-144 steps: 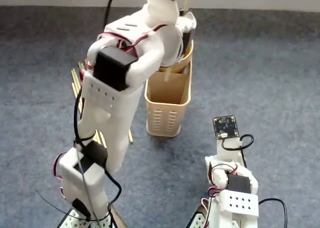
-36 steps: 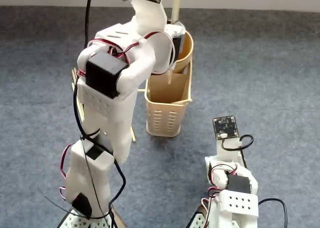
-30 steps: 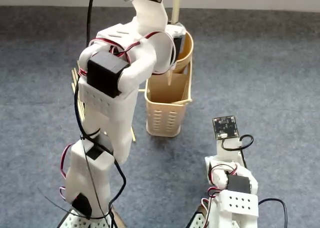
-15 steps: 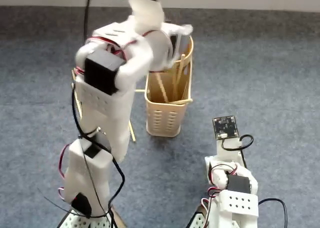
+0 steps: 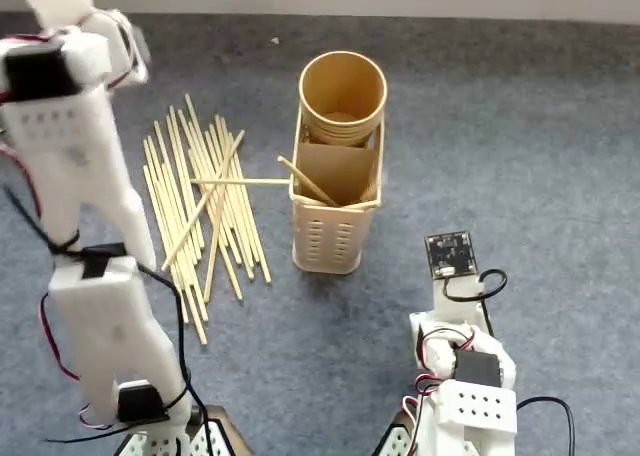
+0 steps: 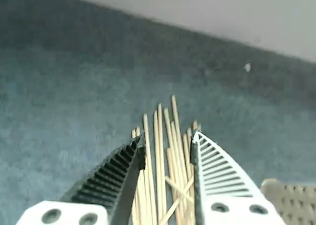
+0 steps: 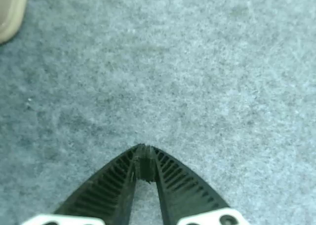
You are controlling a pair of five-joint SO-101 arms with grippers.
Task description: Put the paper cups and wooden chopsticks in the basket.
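Bare carpet (image 5: 500, 146) lies to the right of the basket (image 5: 335, 231) and beyond it, open to an approach. The paper cup (image 5: 342, 96) fills the far compartment, and a leaning chopstick (image 5: 307, 181) crosses the near one, poking past its left rim. Loose chopsticks (image 5: 200, 201) cover the floor on the left, beside the raised left arm (image 5: 75, 166); the right arm (image 5: 462, 366) sits folded near right.

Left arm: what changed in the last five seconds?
The left gripper let go of the chopstick it held upright over the basket; that now leans in the near compartment. The arm swung back left over the loose chopsticks, jaws open. Basket, paper cup and right arm stayed put.
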